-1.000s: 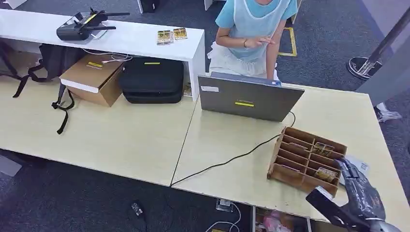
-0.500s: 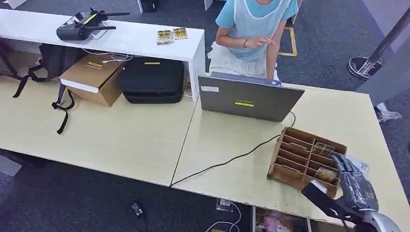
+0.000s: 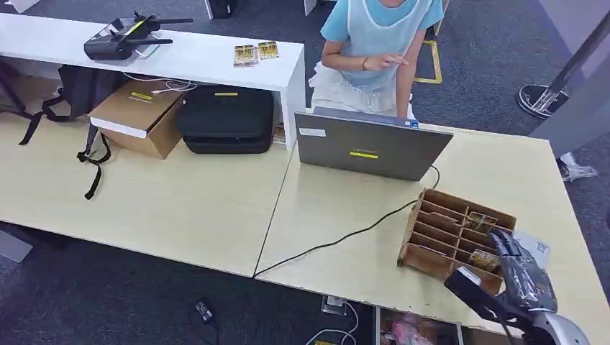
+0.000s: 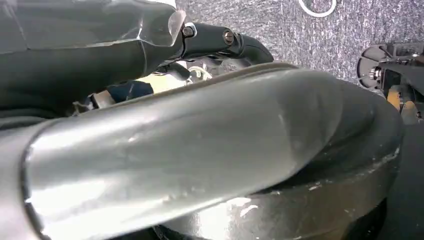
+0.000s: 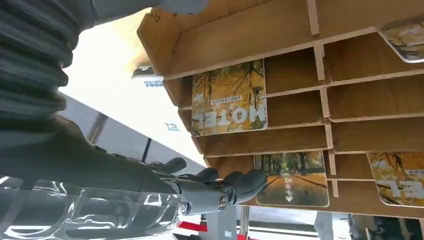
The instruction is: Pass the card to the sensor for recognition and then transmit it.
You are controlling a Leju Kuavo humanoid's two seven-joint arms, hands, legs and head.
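Right hand (image 3: 519, 273): at the near right corner of the tabletop (image 3: 216, 208), beside the right end of the wooden rack (image 3: 454, 241); fingers (image 5: 235, 186) reach toward a card; nothing held, fingers loosely extended and slightly apart.
Left hand: the left wrist view gives a blurred close surface; whether it is spread or closed cannot be told.
Wooden rack: brown, slotted into two columns of compartments, lying on the tabletop right of centre.
Card nearest fingers (image 5: 292, 178): tree-lined avenue print, lying in a compartment, fingertips just at its edge; contact cannot be told.
Second card (image 5: 230, 99): yellow foliage print, in the neighbouring compartment.
Further cards: one at (image 5: 397, 185), one at (image 5: 405, 40), each in its own slot.
Laptop (image 3: 367, 144): grey, open, lid back toward the robot, behind the rack.
Cable (image 3: 345, 237): black, running from the laptop across the tabletop to its near edge.
Person (image 3: 378, 50): seated behind the laptop, blue top.
White shelf (image 3: 180, 57): carries a controller (image 3: 122, 39) and two small cards (image 3: 255, 53).
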